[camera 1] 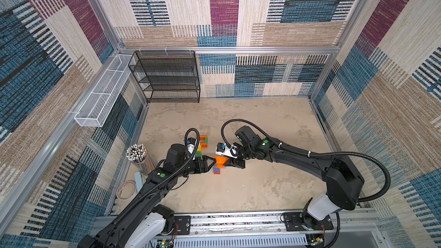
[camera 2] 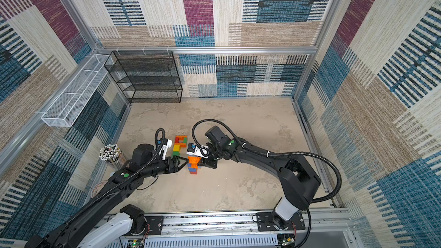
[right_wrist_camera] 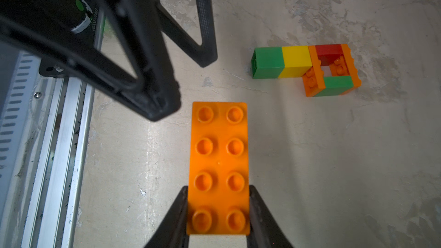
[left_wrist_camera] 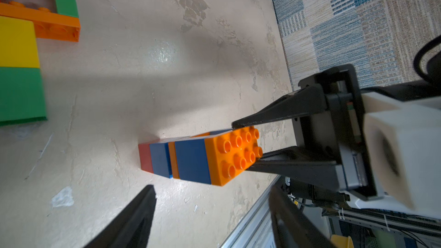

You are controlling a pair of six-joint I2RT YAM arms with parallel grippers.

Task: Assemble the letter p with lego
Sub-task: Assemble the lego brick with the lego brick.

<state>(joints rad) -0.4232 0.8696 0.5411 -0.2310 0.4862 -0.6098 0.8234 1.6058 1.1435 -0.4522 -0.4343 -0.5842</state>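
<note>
A lego stack (camera 1: 217, 166) stands on the table: red at the foot, then blue, a thin orange plate, blue, and a long orange brick (right_wrist_camera: 218, 153) on top. My right gripper (right_wrist_camera: 218, 188) is shut on one end of that orange brick (left_wrist_camera: 232, 155). My left gripper (left_wrist_camera: 212, 192) is open with nothing between its fingers (left_wrist_camera: 133, 220), its tips just short of the stack (camera 2: 192, 165). In both top views the left gripper (camera 1: 213, 161) faces the right gripper (camera 1: 228, 162) across the stack. A second lego piece (right_wrist_camera: 305, 67), green, yellow, orange and red, lies flat behind (camera 1: 201, 145).
A cup of pencils (camera 1: 139, 156) and a tape roll (camera 1: 125, 189) sit by the left wall. A black wire shelf (camera 1: 167, 77) and a white wire basket (camera 1: 102, 96) stand at the back left. An aluminium rail (camera 1: 238, 220) runs along the front edge.
</note>
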